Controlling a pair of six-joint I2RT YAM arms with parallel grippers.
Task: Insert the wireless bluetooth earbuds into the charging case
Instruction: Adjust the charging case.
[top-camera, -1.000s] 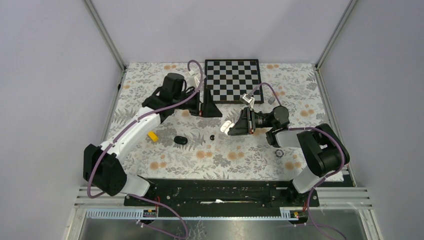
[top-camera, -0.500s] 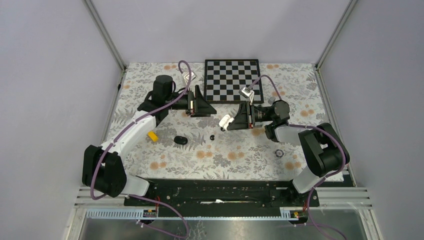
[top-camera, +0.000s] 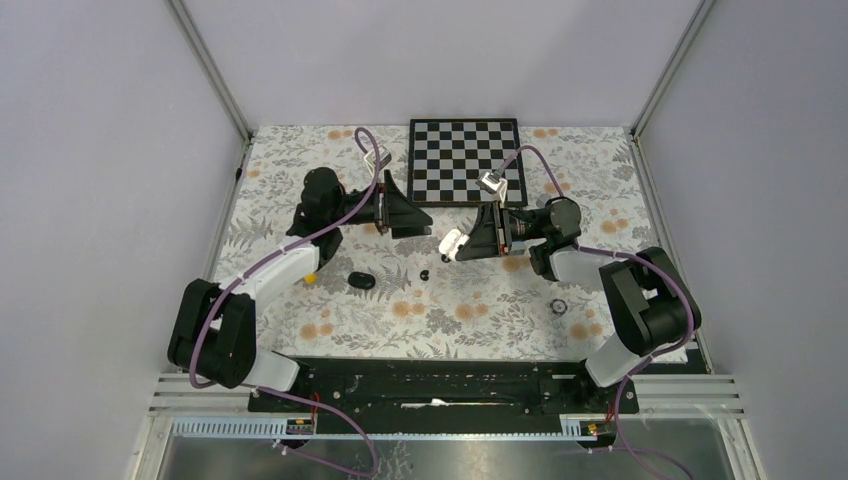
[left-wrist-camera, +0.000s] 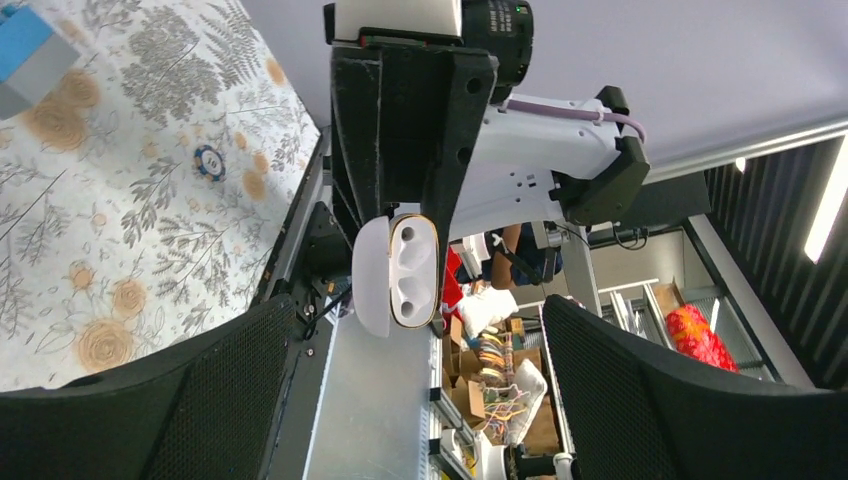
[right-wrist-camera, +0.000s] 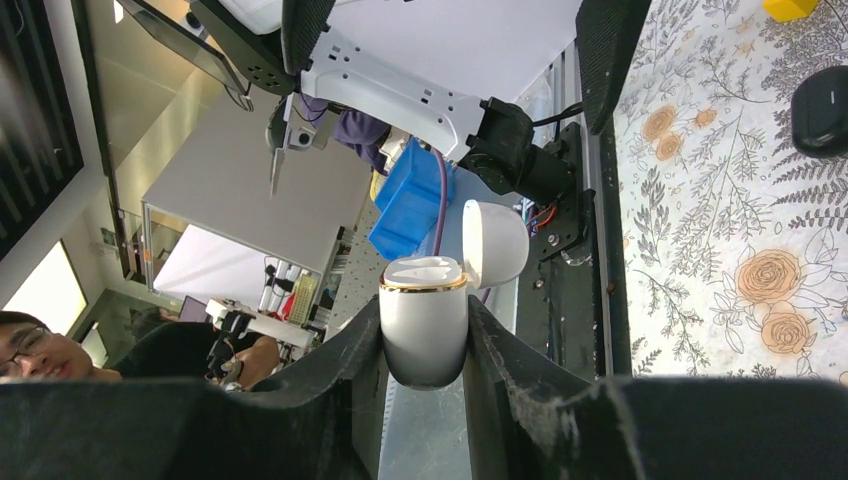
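Closest to the arm bases, over on the right, there's a small dark ring (top-camera: 559, 305) lying on the floral tablecloth (top-camera: 470, 310). A bit further in, left of centre, sits a black oval case (top-camera: 361, 280), and a yellow block (top-camera: 310, 276) pokes out from under the left arm right beside it. One tiny black earbud (top-camera: 424, 274) lies loose on the cloth between the black case and the grippers, touching neither.

Just past that is the main action. The right gripper (top-camera: 463, 244) is clamped on the white charging case (right-wrist-camera: 424, 330), one finger on each side of its body, holding it up off the table. The lid is flipped open. From the left wrist view you look straight into it: a gold trim ring round the mouth and two hollow sockets with nothing sitting in them.

The left gripper (top-camera: 420, 222) hangs just across from the case, pointed at it, with its fingers (left-wrist-camera: 200, 400) spread wide and nothing between them. There's a clear gap between it and the case.

At the far end of the table is a chessboard (top-camera: 465, 160), lying flat behind both grippers.
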